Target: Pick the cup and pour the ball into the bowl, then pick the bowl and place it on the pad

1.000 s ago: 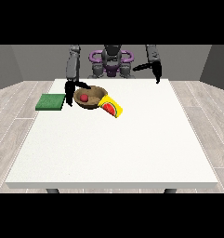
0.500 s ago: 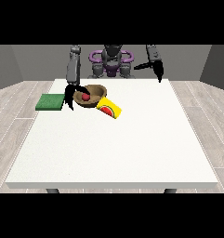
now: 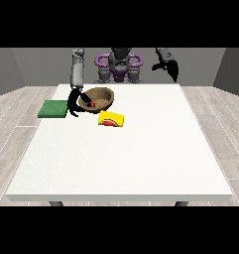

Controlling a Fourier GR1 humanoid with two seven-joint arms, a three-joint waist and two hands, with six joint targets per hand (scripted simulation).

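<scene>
Upper left of the frame, you see the hand (image 3: 73,105) at the view's left grasping the tilted bowl (image 3: 98,98), beside the green pad (image 3: 53,108) on the bench (image 3: 121,154). Whether the raised hand (image 3: 170,67) at the view's right is clenched, you cannot tell.

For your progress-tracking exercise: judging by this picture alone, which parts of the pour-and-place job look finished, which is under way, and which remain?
Done: the red ball lies in the brown bowl, and the yellow cup lies on its side on the table. Under way: the robot hand at the view's left is at the tilted bowl's rim. Left: setting the bowl on the green pad.
</scene>
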